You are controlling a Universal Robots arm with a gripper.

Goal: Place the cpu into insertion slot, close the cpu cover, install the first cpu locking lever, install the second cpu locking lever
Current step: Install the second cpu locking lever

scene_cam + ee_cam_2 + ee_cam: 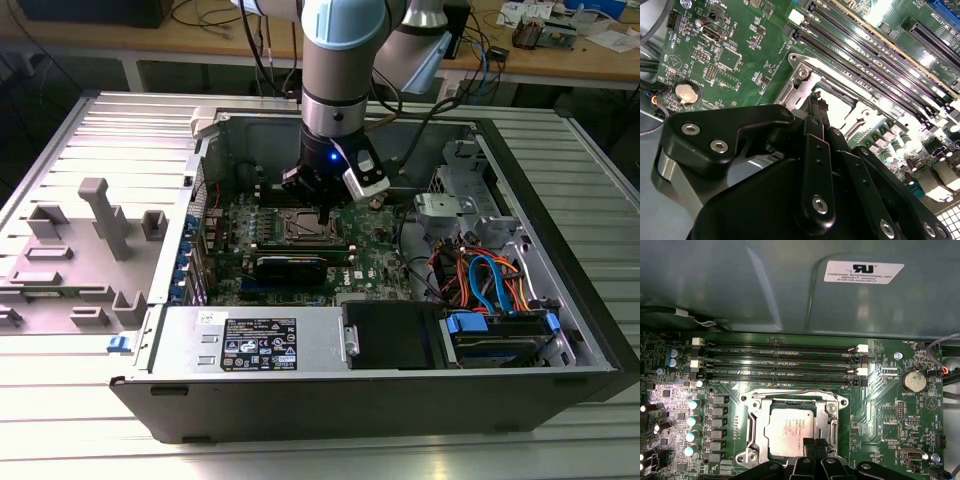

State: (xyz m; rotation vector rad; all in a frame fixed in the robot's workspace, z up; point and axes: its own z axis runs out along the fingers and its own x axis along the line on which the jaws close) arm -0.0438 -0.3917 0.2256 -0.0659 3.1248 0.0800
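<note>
The gripper is positioned directly over the insertion slot on the motherboard, with its black fingers pressed together and the tips at the near edge of the socket. In the first wrist view, the cpu lies flat inside the slot, silver top facing up. The cpu cover lies down around the cpu, framing it on all sides; whether the locking levers are latched cannot be determined. Beyond the socket, four long black memory slots run parallel to its far edge. In the exterior view, the arm descends into the open computer case, with the gripper just above the socket
</note>
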